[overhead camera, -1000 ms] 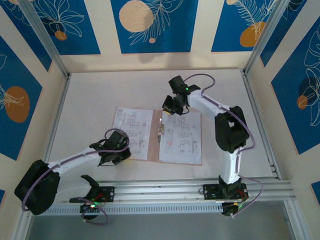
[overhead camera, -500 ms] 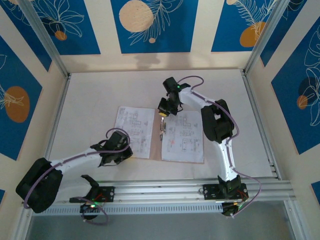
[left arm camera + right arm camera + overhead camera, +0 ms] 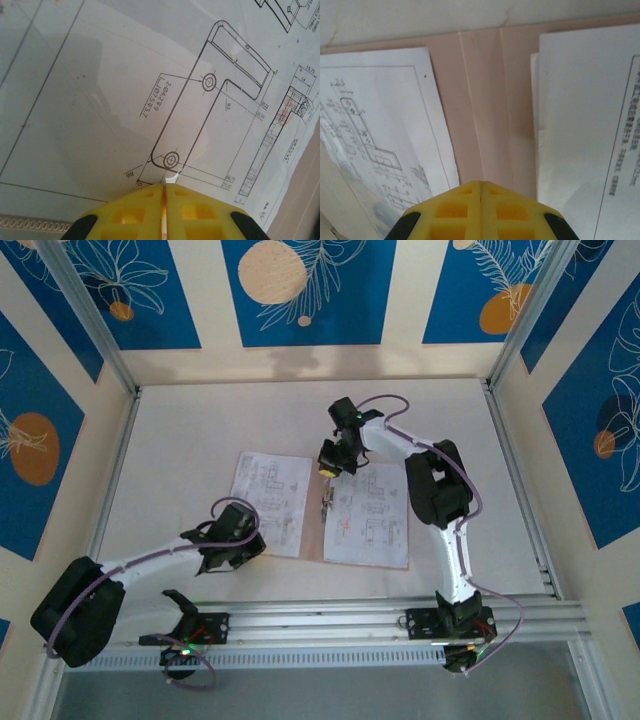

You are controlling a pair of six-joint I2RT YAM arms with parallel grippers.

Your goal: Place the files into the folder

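Facing the folder [image 3: 485, 100] spine, right claw [image 3: 481, 183] sits pressed together; left claw [image 3: 165, 186] likewise over a file [image 3: 100, 100].

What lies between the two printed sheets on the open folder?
A bare pinkish strip of the folder at its spine, clear in the right wrist view; the top view shows a small metal clip there.

glossy paper files [image 3: 268, 490], smooth card folder [image 3: 485, 125]

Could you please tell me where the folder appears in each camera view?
Top external: folder lies open, mid-picture.
Left wrist: folder is a tan strip in the lower right corner.
Right wrist: folder spine runs down the middle.
Shared landmark: the left sheet with the bracket drawing.
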